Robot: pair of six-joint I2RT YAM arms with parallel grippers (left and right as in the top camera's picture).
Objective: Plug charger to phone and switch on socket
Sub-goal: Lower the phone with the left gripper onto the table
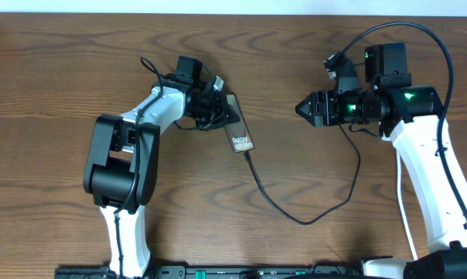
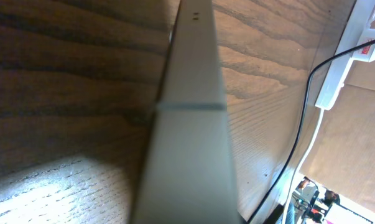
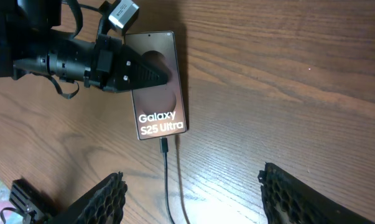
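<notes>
The phone [image 1: 239, 133] lies at an angle at the table's middle, with white "Galaxy S25 Ultra" lettering, also in the right wrist view [image 3: 159, 87]. My left gripper [image 1: 216, 107] is shut on its upper end; the left wrist view shows the phone's grey edge [image 2: 190, 124]. The charger's black plug tip [image 3: 165, 146] sits at the phone's bottom port, and its cable [image 1: 295, 217] loops right towards my right arm. My right gripper [image 1: 303, 108] is open and empty, to the right of the phone, fingers wide above the cable [image 3: 192, 177]. The socket [image 2: 352, 50] shows only in the left wrist view, white with red marks.
The socket's white cord [image 2: 313, 140] runs beside the black cable [image 2: 299, 134] on the wood table [image 1: 55, 93]. My right arm's body [image 1: 427, 147] stands at the right side, my left arm's base [image 1: 160, 272] at the left front.
</notes>
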